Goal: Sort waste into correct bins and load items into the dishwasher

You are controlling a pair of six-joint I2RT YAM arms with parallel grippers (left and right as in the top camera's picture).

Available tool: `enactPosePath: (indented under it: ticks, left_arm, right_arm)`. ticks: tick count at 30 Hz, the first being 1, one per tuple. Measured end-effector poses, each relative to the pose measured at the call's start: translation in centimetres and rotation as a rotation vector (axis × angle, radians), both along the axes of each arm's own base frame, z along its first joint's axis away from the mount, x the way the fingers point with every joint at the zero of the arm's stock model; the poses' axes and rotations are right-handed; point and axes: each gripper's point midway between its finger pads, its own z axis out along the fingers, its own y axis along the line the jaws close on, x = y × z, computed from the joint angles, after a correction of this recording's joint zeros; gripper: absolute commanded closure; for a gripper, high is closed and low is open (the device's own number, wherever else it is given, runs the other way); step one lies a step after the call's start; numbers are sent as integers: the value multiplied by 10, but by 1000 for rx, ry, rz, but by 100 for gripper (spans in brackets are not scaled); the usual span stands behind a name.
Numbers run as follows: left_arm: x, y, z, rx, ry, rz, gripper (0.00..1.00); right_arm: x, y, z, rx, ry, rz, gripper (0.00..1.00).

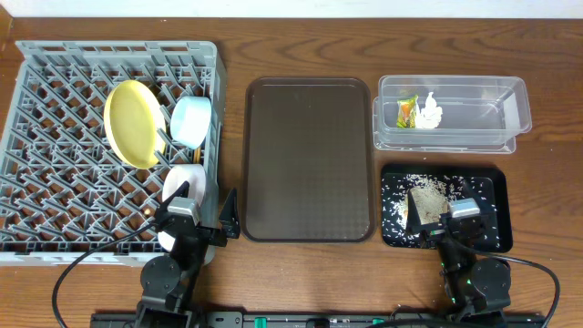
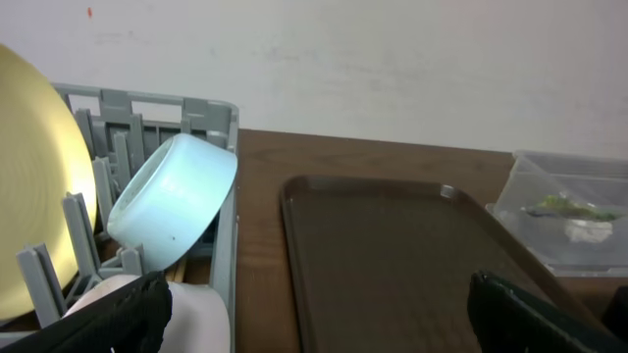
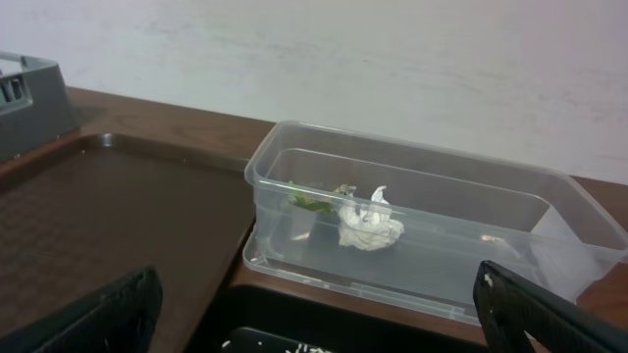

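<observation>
The grey dish rack (image 1: 55, 164) holds the yellow plate (image 1: 133, 124), the light-blue bowl (image 1: 191, 120) and a white bowl (image 1: 185, 182); the plate (image 2: 34, 186), blue bowl (image 2: 172, 191) and white bowl (image 2: 196, 319) also show in the left wrist view. Thin chopsticks (image 1: 162, 146) lie under the bowls. The clear tub (image 1: 474, 100) holds the orange-and-green wrapper (image 1: 406, 111) and the white tissue (image 1: 428, 113), also seen in the right wrist view (image 3: 370, 227). The black tray (image 1: 492, 196) holds rice crumbs (image 1: 421, 193). My left gripper (image 1: 202, 219) is open at the rack's front right corner. My right gripper (image 1: 446, 221) is open above the black tray's front.
The large dark brown serving tray (image 1: 308, 155) lies between the rack and the two bins, bare. It also shows in the left wrist view (image 2: 392, 255) and the right wrist view (image 3: 108, 216). A white wall stands behind the table.
</observation>
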Motion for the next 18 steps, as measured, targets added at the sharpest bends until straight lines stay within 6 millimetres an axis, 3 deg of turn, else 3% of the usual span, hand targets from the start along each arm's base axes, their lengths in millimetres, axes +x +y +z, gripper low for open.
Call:
enactPosePath:
  ticks: [18]
  left_arm:
    - [-1, 4, -8, 9, 40, 19, 4]
  right_arm:
    - [0, 0, 0, 0, 0, 0, 1]
